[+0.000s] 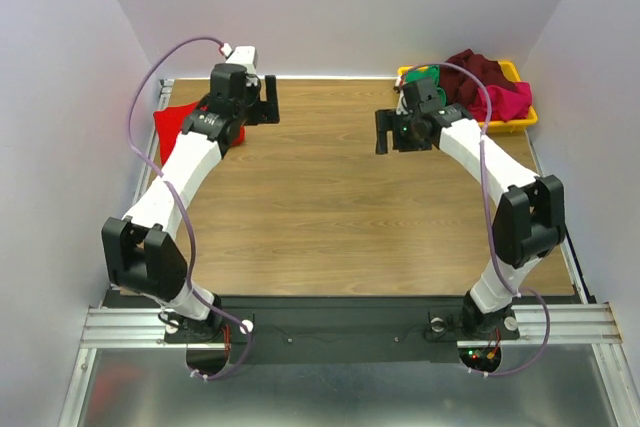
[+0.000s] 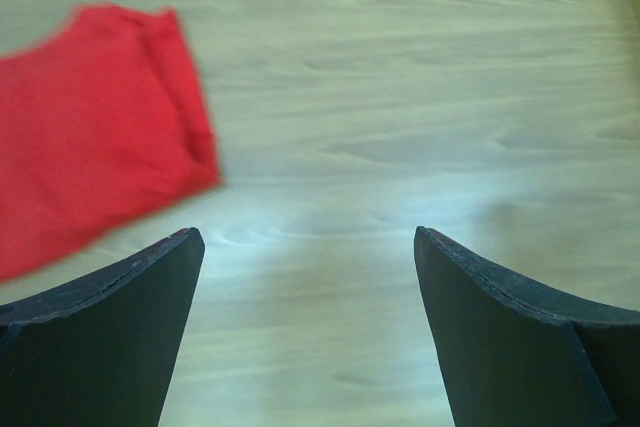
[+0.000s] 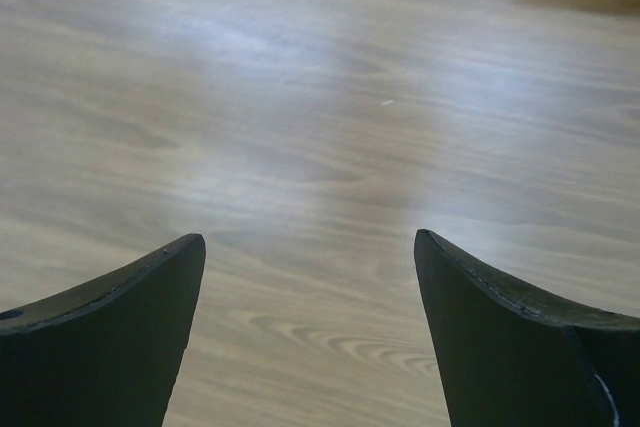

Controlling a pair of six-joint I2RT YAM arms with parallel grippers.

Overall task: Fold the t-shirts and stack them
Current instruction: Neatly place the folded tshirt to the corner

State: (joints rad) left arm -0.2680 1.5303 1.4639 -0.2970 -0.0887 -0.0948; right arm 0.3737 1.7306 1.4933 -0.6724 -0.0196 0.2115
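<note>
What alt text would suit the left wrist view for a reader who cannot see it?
A red t-shirt, apparently folded, lies on the wooden table at upper left. Below, the left hand is open, its two dark fingers wide apart over bare wood, holding nothing.

Four soft cloth t-shirts in play: one bright red t-shirt (image 1: 170,129) at the wooden tabletop's (image 1: 330,207) far-left edge, then a green t-shirt (image 1: 427,74), a dark maroon t-shirt (image 1: 474,65) and a magenta-pink t-shirt (image 1: 510,102) in the one yellow rectangular plastic tray (image 1: 523,121), far-right corner.
</note>
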